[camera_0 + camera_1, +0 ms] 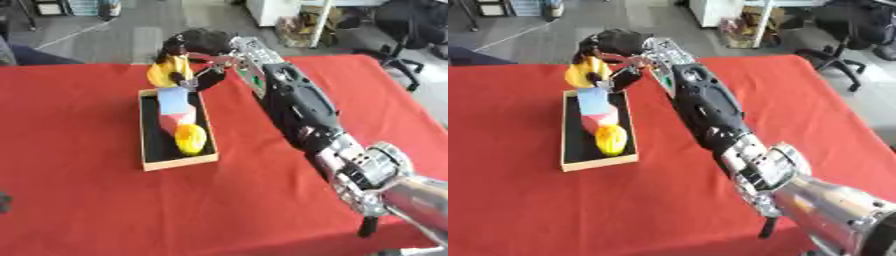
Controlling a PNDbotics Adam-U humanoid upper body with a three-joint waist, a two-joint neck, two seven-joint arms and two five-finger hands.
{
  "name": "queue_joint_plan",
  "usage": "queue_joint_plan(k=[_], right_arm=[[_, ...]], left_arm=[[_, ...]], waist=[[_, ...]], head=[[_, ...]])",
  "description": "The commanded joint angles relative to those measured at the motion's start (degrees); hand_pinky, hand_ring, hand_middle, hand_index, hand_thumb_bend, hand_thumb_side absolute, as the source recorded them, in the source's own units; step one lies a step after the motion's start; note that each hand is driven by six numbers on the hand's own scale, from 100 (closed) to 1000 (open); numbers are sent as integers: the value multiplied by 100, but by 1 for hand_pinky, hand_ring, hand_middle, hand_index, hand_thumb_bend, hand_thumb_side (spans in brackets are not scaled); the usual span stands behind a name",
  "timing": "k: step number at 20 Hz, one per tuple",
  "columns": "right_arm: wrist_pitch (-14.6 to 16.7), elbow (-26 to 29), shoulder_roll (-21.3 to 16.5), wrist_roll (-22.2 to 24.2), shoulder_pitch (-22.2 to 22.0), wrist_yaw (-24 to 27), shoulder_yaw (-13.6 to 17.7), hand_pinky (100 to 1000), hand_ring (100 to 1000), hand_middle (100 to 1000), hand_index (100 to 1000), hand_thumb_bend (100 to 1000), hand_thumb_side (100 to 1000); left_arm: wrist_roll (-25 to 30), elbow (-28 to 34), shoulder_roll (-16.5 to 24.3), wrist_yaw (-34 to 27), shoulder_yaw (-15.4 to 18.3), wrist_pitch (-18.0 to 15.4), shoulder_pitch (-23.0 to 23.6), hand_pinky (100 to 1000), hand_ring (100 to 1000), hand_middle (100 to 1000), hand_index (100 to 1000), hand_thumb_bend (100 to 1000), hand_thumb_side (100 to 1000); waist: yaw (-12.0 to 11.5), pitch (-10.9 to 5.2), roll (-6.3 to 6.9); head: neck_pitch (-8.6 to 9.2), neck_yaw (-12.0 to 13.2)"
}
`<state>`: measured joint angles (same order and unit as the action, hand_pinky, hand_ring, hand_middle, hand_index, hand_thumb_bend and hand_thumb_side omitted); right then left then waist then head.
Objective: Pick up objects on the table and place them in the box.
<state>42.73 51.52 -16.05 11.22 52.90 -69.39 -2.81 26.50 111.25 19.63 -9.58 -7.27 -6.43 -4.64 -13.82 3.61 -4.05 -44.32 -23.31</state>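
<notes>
The robot's silver-jointed right forearm (367, 170) stretches away to the right hand (197, 52), whose fingers curl around a yellow object (166, 72), held just above the box's (179, 162) far end, probably to drop beside the blue block (173, 100), pink piece (179, 120) and yellow item (190, 138) below.

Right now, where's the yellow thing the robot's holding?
The yellow thing is in the right hand, held over the far end of the box, just above the blue block, left of centre in both views.
</notes>
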Motion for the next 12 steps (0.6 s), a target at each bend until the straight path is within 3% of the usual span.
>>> queue_joint_plan(k=[1,12], right_arm=[[-30,121,-172,79,114,-102,20,816,837,762,867,100,326],[-64,133,-226,228,116,-142,47,842,872,839,915,100,336]], left_arm=[[-31,101,37,-3,40,-8,-61,672,543,556,843,100,822],[-36,98,35,4,45,-6,-47,672,543,556,843,100,823]], waist=[[10,-38,63],[23,-47,62]], head=[[20,11],[20,13]])
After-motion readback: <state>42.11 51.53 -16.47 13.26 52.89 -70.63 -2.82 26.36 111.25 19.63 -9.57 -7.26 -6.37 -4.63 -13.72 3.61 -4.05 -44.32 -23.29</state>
